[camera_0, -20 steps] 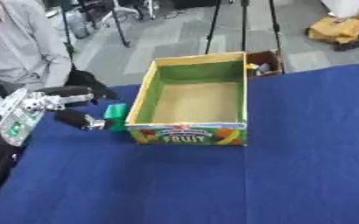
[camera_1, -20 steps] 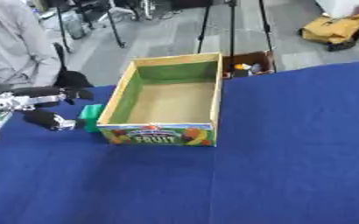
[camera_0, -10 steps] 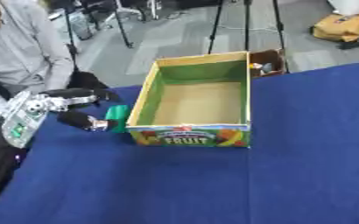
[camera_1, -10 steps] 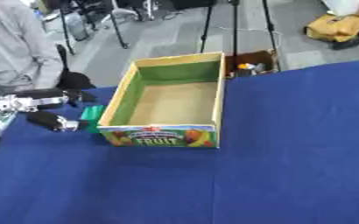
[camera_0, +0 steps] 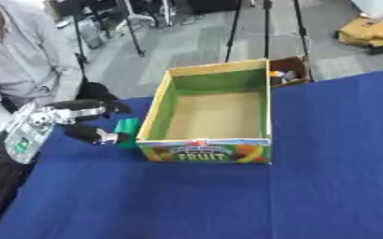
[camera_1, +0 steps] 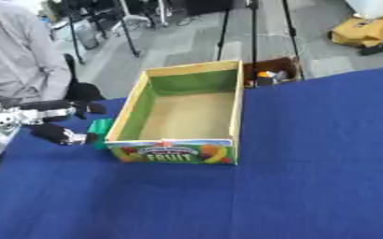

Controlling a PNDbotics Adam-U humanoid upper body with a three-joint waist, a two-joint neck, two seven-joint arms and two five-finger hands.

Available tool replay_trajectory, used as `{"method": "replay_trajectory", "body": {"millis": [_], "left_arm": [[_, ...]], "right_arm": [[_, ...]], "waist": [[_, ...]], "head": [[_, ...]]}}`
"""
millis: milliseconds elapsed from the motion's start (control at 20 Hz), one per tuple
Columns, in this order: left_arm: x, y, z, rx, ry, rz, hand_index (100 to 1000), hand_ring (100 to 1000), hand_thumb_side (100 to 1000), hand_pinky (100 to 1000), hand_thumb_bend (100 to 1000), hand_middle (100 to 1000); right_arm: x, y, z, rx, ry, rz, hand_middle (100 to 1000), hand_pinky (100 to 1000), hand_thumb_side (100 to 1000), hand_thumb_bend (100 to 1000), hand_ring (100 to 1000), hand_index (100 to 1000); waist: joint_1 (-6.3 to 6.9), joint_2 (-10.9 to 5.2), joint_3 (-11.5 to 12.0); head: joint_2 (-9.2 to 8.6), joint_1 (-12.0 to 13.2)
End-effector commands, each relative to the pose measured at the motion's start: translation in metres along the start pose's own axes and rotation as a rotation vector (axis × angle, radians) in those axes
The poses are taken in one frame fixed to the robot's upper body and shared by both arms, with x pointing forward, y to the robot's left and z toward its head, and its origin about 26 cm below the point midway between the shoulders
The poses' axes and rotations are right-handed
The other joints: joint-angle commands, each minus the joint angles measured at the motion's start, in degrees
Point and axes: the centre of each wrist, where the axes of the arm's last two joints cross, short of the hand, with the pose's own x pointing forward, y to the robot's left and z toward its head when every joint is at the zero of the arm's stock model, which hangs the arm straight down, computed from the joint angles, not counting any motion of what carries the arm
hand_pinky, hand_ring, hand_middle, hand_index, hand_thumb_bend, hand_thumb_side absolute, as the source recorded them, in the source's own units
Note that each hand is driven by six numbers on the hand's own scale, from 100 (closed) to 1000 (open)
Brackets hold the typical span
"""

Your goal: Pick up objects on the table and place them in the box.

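Although the pictures have shifted a little over the last second, that looks like the head moving; the robot's black-and-silver left hand (camera_0: 79,122) has hardly changed its place at the left edge of the blue cloth-covered table (camera_0: 227,196). It stays spread beside the small green block-shaped object (camera_0: 128,132), upper fingers stretched out above, thumb low with its tip just beside the object, perhaps touching it. The fingers are apart and not yet closed round anything, so I judge the pick is still in the reaching stage, with nothing lifted.

That green object lies on the table against the outside of the left wall of the open cardboard box with green inner walls and a printed "FRUIT" front panel (camera_0: 206,151). As far as the views show, the box is empty, so the task looks barely begun. The right hand shows in no view.

What stands in the way is the box wall itself: the object sits so close to it that fingers have little room on that side, and the lift must then clear the rim.

Farther off, beyond the table's far edge, a small brown open carton holding some small items (camera_1: 270,74) stands on the floor, with black tripod legs (camera_0: 231,30) behind.
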Motion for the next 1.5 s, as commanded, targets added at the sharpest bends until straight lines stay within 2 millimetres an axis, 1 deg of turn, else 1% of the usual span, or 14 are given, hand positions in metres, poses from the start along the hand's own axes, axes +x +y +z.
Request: {"method": "replay_trajectory", "body": {"millis": [50, 400, 700, 1050, 1250, 1350, 1500], "left_arm": [[-0.0052, 0.0191, 0.0185, -0.027, 0.013, -0.065, 1000, 1000, 755, 911, 335, 1000], [-0.0072, 0.0191, 0.0198, -0.002, 0.023, -0.056, 1000, 1000, 763, 910, 336, 1000], [-0.0087, 0.0177, 0.0197, -0.012, 0.027, -0.05, 1000, 1000, 768, 909, 324, 1000], [-0.0081, 0.0185, 0.0197, -0.007, 0.007, -0.047, 1000, 1000, 765, 904, 301, 999], [-0.0087, 0.0193, 0.0212, -0.003, 0.001, -0.043, 1000, 1000, 760, 902, 291, 977], [-0.0092, 0.0178, 0.0207, -0.012, 0.006, -0.043, 1000, 1000, 748, 896, 276, 970], [-0.0091, 0.0162, 0.0193, -0.026, 0.01, -0.046, 1000, 1000, 702, 890, 206, 967]], "right_arm": [[0.0045, -0.0047, -0.0089, -0.002, -0.041, 0.005, 504, 917, 896, 100, 829, 688], [0.0044, -0.0053, -0.0109, -0.007, -0.044, 0.006, 502, 919, 896, 100, 830, 687], [0.0038, -0.006, -0.0117, -0.008, -0.044, 0.011, 501, 919, 891, 100, 831, 687], [0.0025, -0.0068, -0.0115, -0.01, -0.04, 0.02, 500, 919, 884, 100, 831, 686], [0.0028, -0.0067, -0.0118, -0.011, -0.042, 0.019, 499, 920, 883, 100, 831, 685], [0.0028, -0.0071, -0.0121, -0.014, -0.043, 0.02, 499, 919, 879, 100, 831, 685], [0.0028, -0.007, -0.0124, -0.016, -0.044, 0.018, 498, 919, 885, 100, 830, 685]], "waist": [[-0.27, -1.19, 0.0], [-0.21, -0.31, -0.2], [-0.16, 0.21, -0.2], [-0.17, 0.46, 0.0], [-0.13, 0.61, 0.1], [-0.16, 0.69, 0.0], [-0.19, 0.79, 0.0]], "head": [[-1.26, 0.3], [-2.49, 0.6], [-2.62, 0.7], [-2.59, 0.7], [-2.69, 0.9], [-2.73, 0.9], [-2.62, 0.9]]}}
